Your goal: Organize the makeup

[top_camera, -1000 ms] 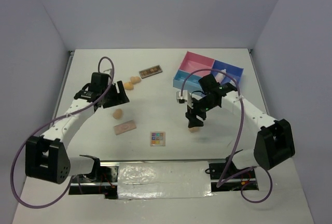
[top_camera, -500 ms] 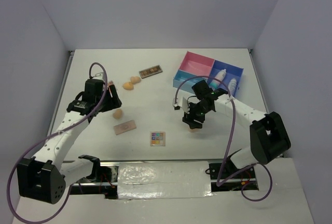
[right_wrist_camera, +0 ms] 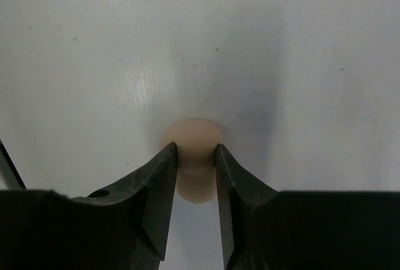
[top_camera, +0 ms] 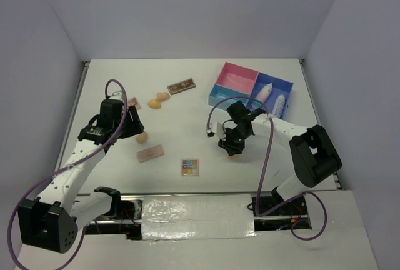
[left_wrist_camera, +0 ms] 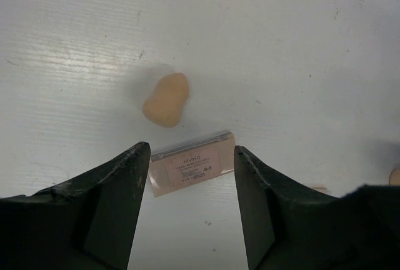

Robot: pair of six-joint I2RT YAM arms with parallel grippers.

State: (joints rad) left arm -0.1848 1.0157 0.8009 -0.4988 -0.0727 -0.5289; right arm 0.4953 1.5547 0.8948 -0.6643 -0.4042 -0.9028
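The sponge (right_wrist_camera: 190, 134) is peach, flat palette (left_wrist_camera: 192, 171) pink, square palette (top_camera: 190, 167) multicoloured, tray (top_camera: 237, 77) pink-and-blue.

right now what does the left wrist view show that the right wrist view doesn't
Only the left wrist view: the open left tool above a pink palette, with a loose sponge lying beyond it, untouched. Only the right wrist view: the right tool closed on a second sponge, pressing both its sides. Both: the white table and a peach sponge ahead of the tool.
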